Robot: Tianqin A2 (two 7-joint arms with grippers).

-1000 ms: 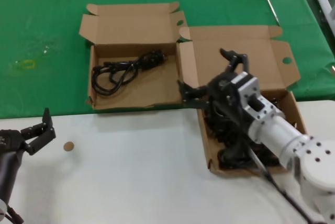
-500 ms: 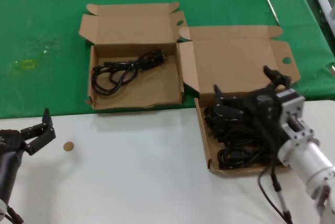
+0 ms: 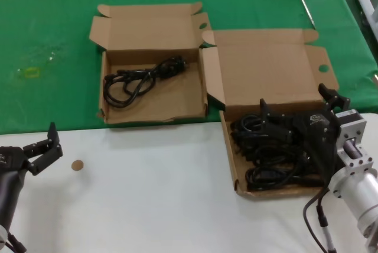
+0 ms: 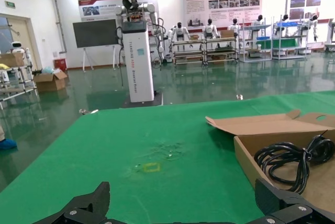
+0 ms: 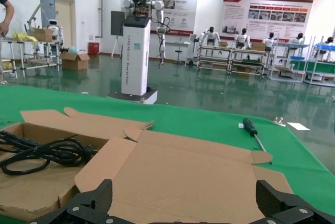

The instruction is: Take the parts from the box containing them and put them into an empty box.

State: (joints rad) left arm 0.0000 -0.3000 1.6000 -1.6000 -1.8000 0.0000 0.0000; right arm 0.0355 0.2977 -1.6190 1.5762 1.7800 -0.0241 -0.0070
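Right tool (image 3: 298, 110): I see it spread wide above the parts (image 3: 269, 152) in the larger box (image 3: 231, 164).
Left tool (image 3: 41, 148): open, idle over the desk (image 3: 147, 194).

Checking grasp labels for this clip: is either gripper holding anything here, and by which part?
Nothing is held. The right gripper is open above the cables in the larger box; the left gripper is open, parked over the table.

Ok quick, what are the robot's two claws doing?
Left gripper: open, empty, parked over the white table.
Right gripper: open, empty, above the black coiled cables.
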